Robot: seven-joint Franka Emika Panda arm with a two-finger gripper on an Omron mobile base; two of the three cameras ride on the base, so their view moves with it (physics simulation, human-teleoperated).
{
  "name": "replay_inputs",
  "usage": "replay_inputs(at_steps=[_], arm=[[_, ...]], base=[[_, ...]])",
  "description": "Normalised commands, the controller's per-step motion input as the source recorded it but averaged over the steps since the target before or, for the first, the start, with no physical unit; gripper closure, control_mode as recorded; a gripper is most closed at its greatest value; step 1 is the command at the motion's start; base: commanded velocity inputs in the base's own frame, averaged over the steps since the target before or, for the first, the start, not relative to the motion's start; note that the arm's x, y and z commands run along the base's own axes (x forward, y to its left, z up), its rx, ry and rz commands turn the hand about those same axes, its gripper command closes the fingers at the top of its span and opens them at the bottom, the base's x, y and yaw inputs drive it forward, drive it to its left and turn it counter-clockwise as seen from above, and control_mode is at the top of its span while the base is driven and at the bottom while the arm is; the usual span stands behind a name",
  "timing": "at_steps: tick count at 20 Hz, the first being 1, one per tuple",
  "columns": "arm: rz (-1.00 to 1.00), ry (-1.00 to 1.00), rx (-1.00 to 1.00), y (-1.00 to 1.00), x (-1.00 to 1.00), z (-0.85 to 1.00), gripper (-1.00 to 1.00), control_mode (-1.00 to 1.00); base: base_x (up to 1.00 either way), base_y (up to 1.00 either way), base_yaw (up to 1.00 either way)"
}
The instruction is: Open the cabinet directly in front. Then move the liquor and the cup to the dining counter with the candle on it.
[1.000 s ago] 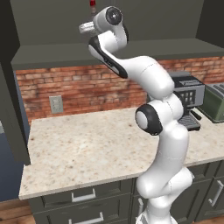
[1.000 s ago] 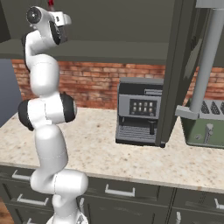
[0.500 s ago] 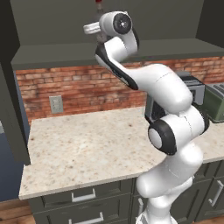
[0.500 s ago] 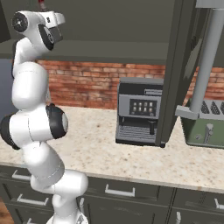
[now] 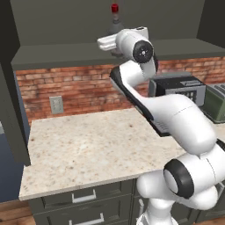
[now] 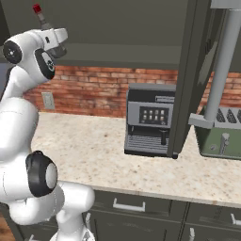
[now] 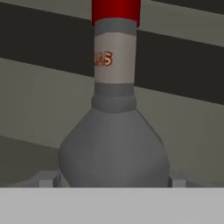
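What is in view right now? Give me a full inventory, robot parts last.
liquor: one, grey body, pale neck label, red cap, held in the claw, lifted off the cabinet shelf.
cabinet: one, dark grey-green, above the worktop, open.
cabinet doors: two, dark, swung open, with a long silver bar handle.
brick wall: one, red, behind the worktop.
wall outlet: one, grey, on the brick.
worktop: one, beige speckled.
coffee machine: one, black and grey, on the worktop.
toaster: one, green, at the right.
drawers: dark, silver handles, below.
claw: one, closed on the bottle's body.
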Motion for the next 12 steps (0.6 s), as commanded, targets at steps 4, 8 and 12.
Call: replay_inputs(at_steps=[4, 8, 12], arm=[[-0.06, 0.02, 0.02, -0.50, -1.00, 0.00, 1.00, -1.00], [-0.08, 0.10, 0.00, -0.44, -1.00, -0.42, 1.00, -1.00], [-0.06, 0.10, 0.00, -0.38, -1.00, -0.95, 1.00, -1.00]], base=[[0.00, 0.00, 0.00], [0.00, 0.00, 0.00], [0.00, 0.00, 0.00]])
